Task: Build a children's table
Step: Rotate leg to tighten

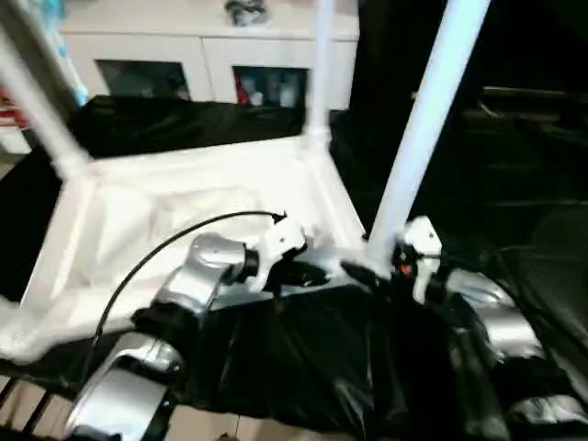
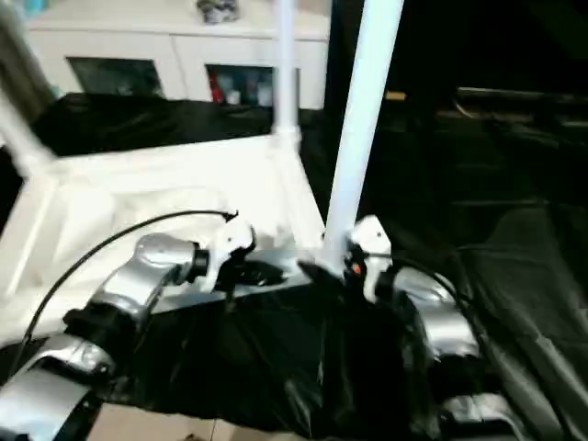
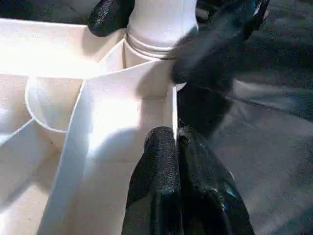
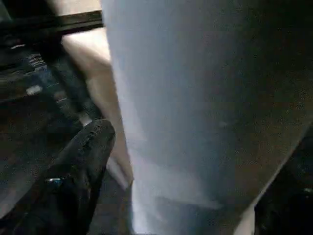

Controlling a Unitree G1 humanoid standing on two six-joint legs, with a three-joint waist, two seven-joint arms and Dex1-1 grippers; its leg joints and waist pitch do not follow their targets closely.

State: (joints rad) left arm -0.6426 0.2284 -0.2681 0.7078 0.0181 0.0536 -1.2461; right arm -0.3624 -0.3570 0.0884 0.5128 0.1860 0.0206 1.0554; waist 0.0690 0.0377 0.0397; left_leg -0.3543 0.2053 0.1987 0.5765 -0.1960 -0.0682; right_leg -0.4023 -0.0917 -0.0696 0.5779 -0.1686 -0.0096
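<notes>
I've got the table top (image 1: 193,207) lying upside down on the black cover (image 1: 303,358) in front of me, ribbed underside up, with legs standing up out of its corner sockets. The near right leg (image 1: 424,119) rises tall just ahead of my right arm, the far right leg (image 1: 322,64) stands behind it, and a far left leg (image 1: 32,101) leans at the left edge. My left gripper (image 3: 177,142) is pinched closed on the near rim of the top, one finger on either side of its thin wall, beside the near right socket. My right gripper (image 1: 372,273) is at the foot of the near right leg, jaws spread wide on either side of the tube; in the right wrist view I see one black finger (image 4: 80,166) standing just off the leg, so I'm not clamping it. Beyond the table stands a white cabinet (image 1: 193,55) with glass fronts.
</notes>
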